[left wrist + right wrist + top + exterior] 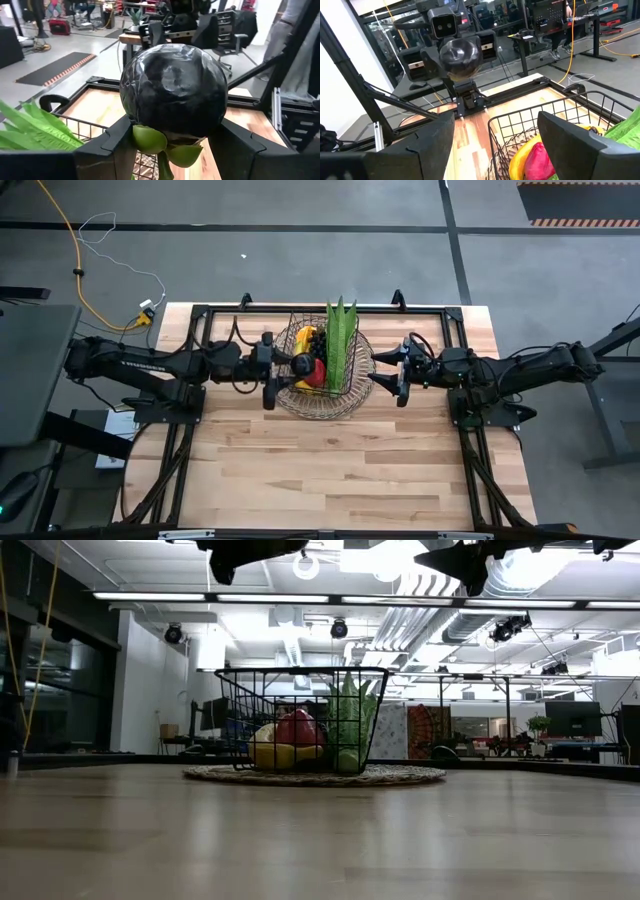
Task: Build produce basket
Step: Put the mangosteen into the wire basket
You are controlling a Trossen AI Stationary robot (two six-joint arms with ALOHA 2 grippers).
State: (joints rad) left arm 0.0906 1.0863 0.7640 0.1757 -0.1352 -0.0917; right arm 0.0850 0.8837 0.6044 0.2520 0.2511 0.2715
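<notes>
High view: the wire basket [322, 370] sits on the wooden table [330, 470] in the upper centre of the frame, between the two arms. The left gripper [290, 367] reaches in from the frame's left, over the basket's left rim, and its fingers pinch a dark round fruit [301, 364]. The right gripper [385, 369] hangs just beside the basket's right edge, fingers spread wide and holding nothing.

Contents seen from above: a yellow banana [304, 338] at the upper left of the basket, a red pepper [318, 372] below it, and a long green leafy corn ear [340, 346] lying along the right half.

Low view: the basket [302, 720] stands upright on its round woven base at the frame's centre. The pepper [299, 727], a yellow fruit [266, 746] and the corn ear [350, 720] show through the mesh. Both arms enter only at the top edge, well above the basket.

Left wrist view: the dark fruit [173, 90] fills the centre, clamped between the two fingers [106, 150], with green leaves [150, 140] at its underside. The corn ear's leaves [35, 130] lie at lower left.

Right wrist view: the held fruit [460, 57] shows at upper centre, across the basket [545, 120] from this gripper.
</notes>
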